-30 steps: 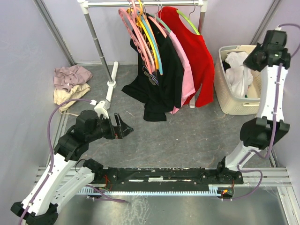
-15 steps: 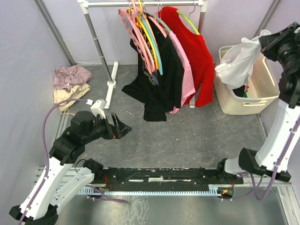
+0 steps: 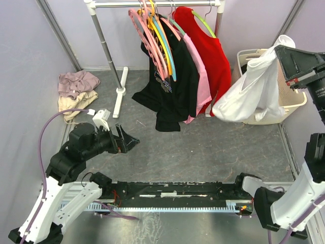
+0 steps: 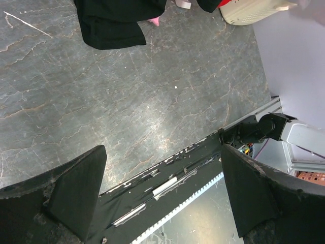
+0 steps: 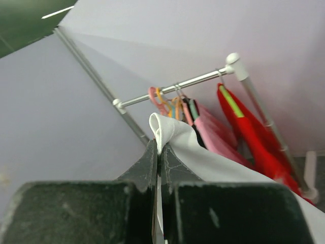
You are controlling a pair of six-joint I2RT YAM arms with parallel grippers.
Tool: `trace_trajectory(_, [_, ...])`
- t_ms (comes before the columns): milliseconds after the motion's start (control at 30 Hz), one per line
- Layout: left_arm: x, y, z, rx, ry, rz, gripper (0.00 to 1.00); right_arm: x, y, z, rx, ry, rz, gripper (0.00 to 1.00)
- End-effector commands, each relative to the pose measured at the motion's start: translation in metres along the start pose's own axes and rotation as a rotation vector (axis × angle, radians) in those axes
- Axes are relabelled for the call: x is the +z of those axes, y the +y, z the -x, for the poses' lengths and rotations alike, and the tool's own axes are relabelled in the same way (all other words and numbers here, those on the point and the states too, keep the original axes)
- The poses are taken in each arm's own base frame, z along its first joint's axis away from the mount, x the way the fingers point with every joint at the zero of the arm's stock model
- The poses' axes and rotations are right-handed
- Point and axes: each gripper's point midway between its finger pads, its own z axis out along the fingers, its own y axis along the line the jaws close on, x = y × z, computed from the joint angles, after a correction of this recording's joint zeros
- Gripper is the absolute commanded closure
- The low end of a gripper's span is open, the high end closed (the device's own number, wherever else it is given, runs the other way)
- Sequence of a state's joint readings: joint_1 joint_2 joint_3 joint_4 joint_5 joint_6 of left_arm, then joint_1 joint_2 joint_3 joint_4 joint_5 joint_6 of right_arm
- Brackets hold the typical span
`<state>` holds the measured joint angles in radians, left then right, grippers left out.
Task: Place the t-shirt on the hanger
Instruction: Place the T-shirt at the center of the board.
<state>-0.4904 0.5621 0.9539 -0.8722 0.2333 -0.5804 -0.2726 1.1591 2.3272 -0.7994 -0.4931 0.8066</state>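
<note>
The white t-shirt [image 3: 251,89] hangs in the air in front of the basket, pinched by a fold at its top in my right gripper [image 3: 282,47]. In the right wrist view the right gripper [image 5: 160,146] is shut on that fold of the t-shirt [image 5: 203,155]. My left gripper [image 3: 130,139] is open and empty low over the floor at the left; in the left wrist view [image 4: 162,152] only bare floor and the arm rail show between its fingers. Several coloured hangers [image 3: 152,30] hang on the rack; I can pick out the thin orange hanger among them.
A clothes rack [image 3: 152,4] at the back carries a black printed shirt [image 3: 175,86], a pink shirt [image 3: 202,81] and a red shirt [image 3: 216,61]. A cream laundry basket [image 3: 247,55] stands at the right. A heap of clothes [image 3: 76,91] lies at the left wall.
My right arm has lifted the t-shirt out of the basket and up, so it now hangs free and spreads to the left. My left arm has drawn back slightly to the left.
</note>
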Motion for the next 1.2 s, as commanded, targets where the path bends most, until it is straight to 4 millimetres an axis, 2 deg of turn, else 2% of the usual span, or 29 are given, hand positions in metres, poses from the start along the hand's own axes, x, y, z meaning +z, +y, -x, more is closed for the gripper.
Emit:
trace_trajectory(0, [-0.015,-0.010,0.013,0.030,-0.058,-0.023,0.01,0.004,0.028,-0.014,0.188,0.087,0.174,0.99])
trace_trajectory(33, [-0.015,-0.010,0.013,0.029,-0.057,-0.024,0.01,0.004,0.029,-0.021,0.241,0.113,0.200,0.99])
trace_trajectory(67, [-0.016,-0.011,0.013,0.028,-0.058,-0.029,0.01,0.008,0.022,-0.031,0.296,0.142,0.207,0.99])
trace_trajectory(133, [-0.017,-0.012,0.012,0.023,-0.056,-0.036,0.01,0.003,0.020,-0.044,0.364,0.172,0.223,0.99])
trace_trajectory(300, [-0.020,-0.012,0.011,0.014,-0.062,-0.033,0.01,-0.007,-0.002,-0.089,0.422,0.285,0.162,0.99])
trace_trajectory(433, [-0.024,-0.008,0.011,0.019,-0.065,-0.009,0.01,-0.012,-0.032,-0.141,0.481,0.421,0.086,0.99])
trace_trajectory(567, [-0.027,-0.005,0.013,0.020,-0.074,0.012,0.01,-0.025,-0.063,-0.201,0.496,0.581,-0.006,0.98])
trace_trajectory(700, [-0.027,-0.004,0.014,0.014,-0.083,0.019,0.00,-0.036,-0.077,-0.256,0.492,0.738,-0.057,0.98])
trace_trajectory(800, [-0.030,-0.004,0.016,0.010,-0.096,0.027,0.00,-0.042,-0.072,-0.299,0.459,0.861,-0.059,0.99])
trace_trajectory(933, [-0.036,-0.003,0.018,0.008,-0.109,0.039,0.00,-0.050,-0.052,-0.337,0.391,0.958,-0.032,0.99])
trace_trajectory(1033, [-0.042,0.000,0.018,0.011,-0.119,0.063,0.00,-0.054,-0.021,-0.366,0.326,1.035,0.025,0.99])
trace_trajectory(1167, [-0.049,0.006,0.017,0.013,-0.127,0.096,0.00,-0.065,0.035,-0.407,0.204,1.136,0.124,0.99])
